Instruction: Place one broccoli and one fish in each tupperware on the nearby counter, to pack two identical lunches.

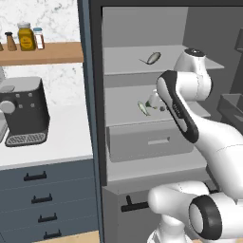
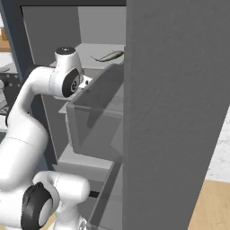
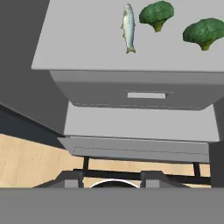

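Observation:
On the grey fridge shelf [image 3: 87, 48] lie a silvery fish [image 3: 128, 27] and two green broccoli heads [image 3: 156, 14] [image 3: 203, 32]; the fish sits left of them. The same fish [image 1: 142, 108] shows beside my hand in the left base view, and a second fish [image 1: 153, 58] [image 2: 109, 56] lies on the shelf above. My gripper [image 3: 111, 178] hovers in front of and above the shelf, well back from the food, its fingertips apart with nothing between them. The white counter [image 1: 66, 137] lies left of the fridge. The tupperware is out of view.
A grey drawer [image 3: 146, 94] [image 1: 152, 141] sits under the food shelf. The open fridge door [image 2: 175, 112] with its bin [image 2: 96, 121] stands at my right. A black coffee machine [image 1: 23, 111] stands on the counter, under a wooden shelf of jars [image 1: 42, 53].

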You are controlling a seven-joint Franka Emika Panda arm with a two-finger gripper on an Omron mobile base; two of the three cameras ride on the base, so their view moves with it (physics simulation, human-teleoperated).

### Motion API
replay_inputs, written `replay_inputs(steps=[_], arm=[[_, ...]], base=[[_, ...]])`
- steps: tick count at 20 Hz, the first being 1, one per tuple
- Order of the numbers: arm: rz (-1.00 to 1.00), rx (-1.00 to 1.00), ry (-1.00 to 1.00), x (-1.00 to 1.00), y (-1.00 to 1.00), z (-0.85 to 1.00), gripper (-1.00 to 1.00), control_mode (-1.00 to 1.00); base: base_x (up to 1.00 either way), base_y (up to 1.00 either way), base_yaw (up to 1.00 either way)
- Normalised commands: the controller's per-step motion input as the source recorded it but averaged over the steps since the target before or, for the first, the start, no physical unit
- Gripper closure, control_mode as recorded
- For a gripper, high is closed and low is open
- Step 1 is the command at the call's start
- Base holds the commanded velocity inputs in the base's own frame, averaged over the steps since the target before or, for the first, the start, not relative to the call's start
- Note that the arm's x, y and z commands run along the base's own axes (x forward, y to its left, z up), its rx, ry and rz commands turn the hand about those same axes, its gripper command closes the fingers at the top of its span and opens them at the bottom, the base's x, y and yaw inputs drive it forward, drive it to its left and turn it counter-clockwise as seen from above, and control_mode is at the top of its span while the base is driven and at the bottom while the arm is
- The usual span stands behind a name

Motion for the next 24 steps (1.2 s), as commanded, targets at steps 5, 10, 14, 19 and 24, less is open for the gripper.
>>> replay_inputs(steps=[5, 10, 14, 19, 24], arm=[[0.01, 0.00, -0.05, -0.34, 0.00, 0.01, -1.00, -1.00], [0.00, 0.00, 0.00, -0.08, -0.01, -0.04, -1.00, -1.00], [0.00, 0.00, 0.00, 0.18, -0.11, -0.62, -1.00, -1.00], [0.00, 0.00, 0.00, 0.86, 0.00, -0.93, -1.00, -1.00], [0.00, 0.00, 0.05, 1.00, -0.11, -0.56, -1.00, -1.00]], base=[[0.00, 0.00, 0.00], [0.00, 0.00, 0.00], [0.00, 0.00, 0.00], [0.00, 0.00, 0.00], [0.00, 0.00, 0.00]])
